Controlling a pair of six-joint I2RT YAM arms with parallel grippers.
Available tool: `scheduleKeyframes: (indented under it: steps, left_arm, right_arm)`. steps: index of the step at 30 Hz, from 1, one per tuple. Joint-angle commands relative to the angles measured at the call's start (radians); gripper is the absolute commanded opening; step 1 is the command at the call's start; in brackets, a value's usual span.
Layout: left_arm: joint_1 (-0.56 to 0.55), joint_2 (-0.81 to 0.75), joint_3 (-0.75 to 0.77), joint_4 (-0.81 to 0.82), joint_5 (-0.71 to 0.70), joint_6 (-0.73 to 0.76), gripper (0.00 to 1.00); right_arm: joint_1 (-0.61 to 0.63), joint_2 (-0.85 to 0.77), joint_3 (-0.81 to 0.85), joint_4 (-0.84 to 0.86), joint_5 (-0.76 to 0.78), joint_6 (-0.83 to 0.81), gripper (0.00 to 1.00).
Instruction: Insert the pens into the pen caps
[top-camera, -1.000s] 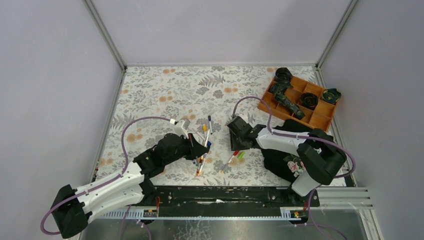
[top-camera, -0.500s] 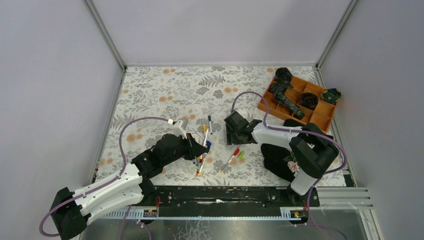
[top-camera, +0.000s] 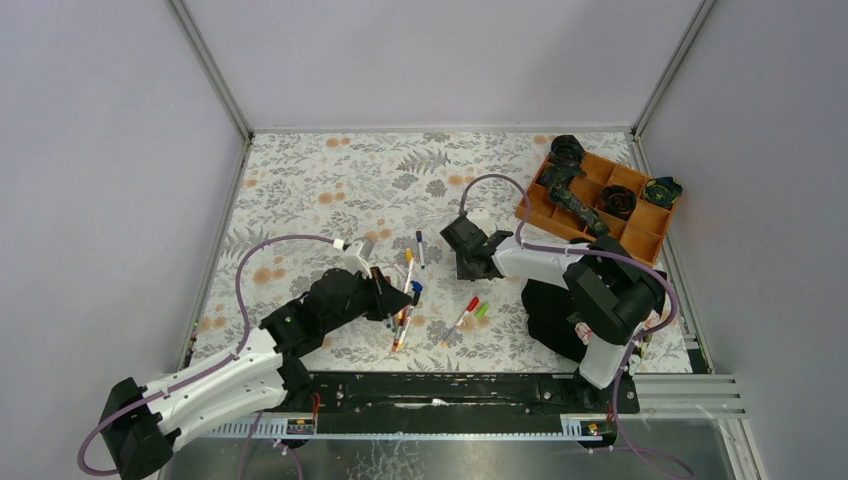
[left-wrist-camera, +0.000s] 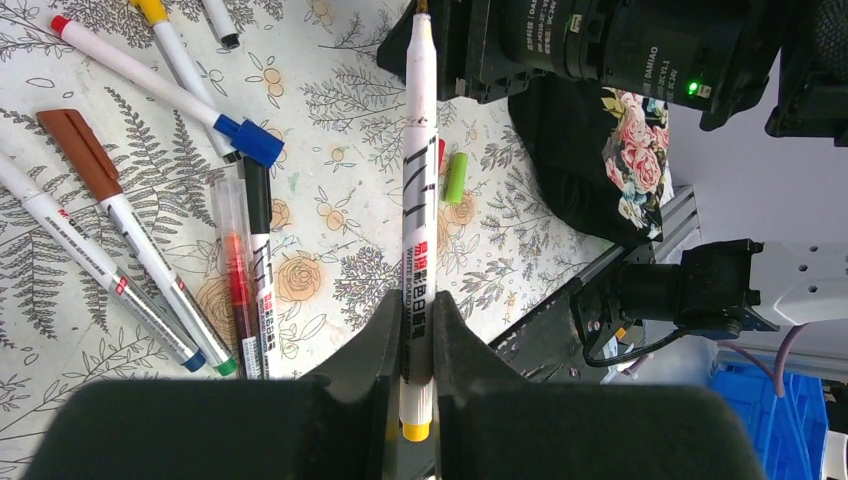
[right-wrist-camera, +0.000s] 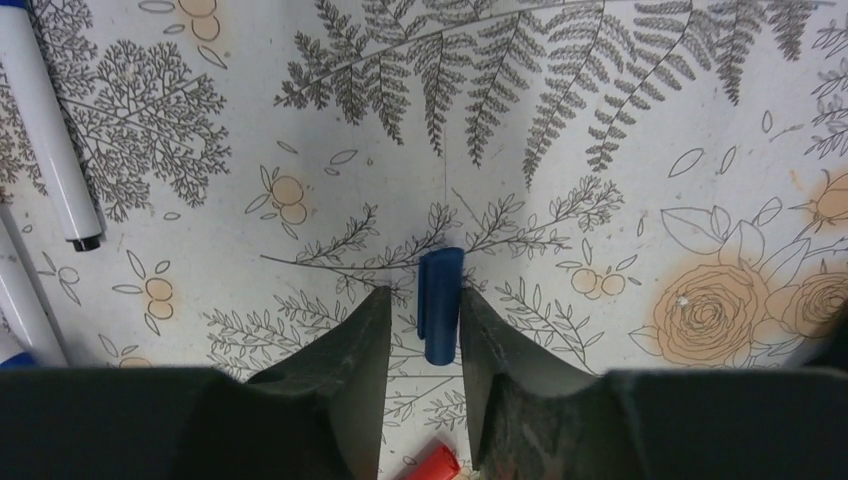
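Over the last second the right gripper swings toward 12 o'clock in the top view. It leaves the spot beside the green cap and stops farther up the table. Its jaws widen on the way and then draw in again.

The jaws now straddle a blue cap, which lies along the 12-to-6 line in the right wrist view. The finger on the 3 o'clock side looks to be touching the cap, while a thin strip of tablecloth shows at the 9 o'clock side. The jaws are mostly closed around it, and the pictures do not show whether it is clamped or only bracketed. The cap still rests on the cloth.

The left gripper barely shifts in that time. It stays squeezed tight on a white pen, with the yellow end at 6 o'clock below the fingers. The bare tip is at 12 o'clock, aimed at the right arm. The other pens lie in a loose fan at 9 to 10 o'clock of it on the cloth, some already capped.

Judging from this, the change sets up one pairing: the pen is ready and the right arm is taking its cap. The grip probably has to firm up before the cap is lifted. The cap's open mouth would then need turning toward the pen tip, or the push will knock it askew
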Motion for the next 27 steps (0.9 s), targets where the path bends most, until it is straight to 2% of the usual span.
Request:
scheduleKeyframes:
  steps: [1,6,8,12,16,21,27]
  left_arm:
    - [0.004,-0.011,-0.017,0.024,-0.009,0.009,0.00]
    - [0.004,0.008,-0.030,0.071,0.036,0.002,0.00]
    - [0.002,0.013,-0.038,0.090,0.047,-0.010,0.00]
    - [-0.013,0.016,-0.056,0.137,0.054,-0.030,0.00]
    - [-0.066,0.017,-0.083,0.227,0.029,-0.089,0.00]
    - [-0.121,0.022,-0.109,0.323,-0.040,-0.174,0.00]
    - [-0.160,0.027,-0.099,0.408,-0.063,-0.176,0.00]
  right_arm:
    - [-0.015,0.073,-0.007,-0.106,0.082,-0.015,0.34]
    - [-0.024,0.105,-0.001,-0.106,0.088,-0.029,0.27]
    - [-0.026,0.115,0.007,-0.105,0.077,-0.036,0.16]
    - [-0.029,0.102,0.008,-0.103,0.054,-0.045,0.01]
    - [-0.038,-0.015,-0.025,-0.086,-0.014,-0.044,0.00]
    - [-0.038,-0.295,-0.092,-0.033,-0.148,0.002,0.00]
    - [-0.038,-0.543,-0.151,0.106,-0.299,0.090,0.00]
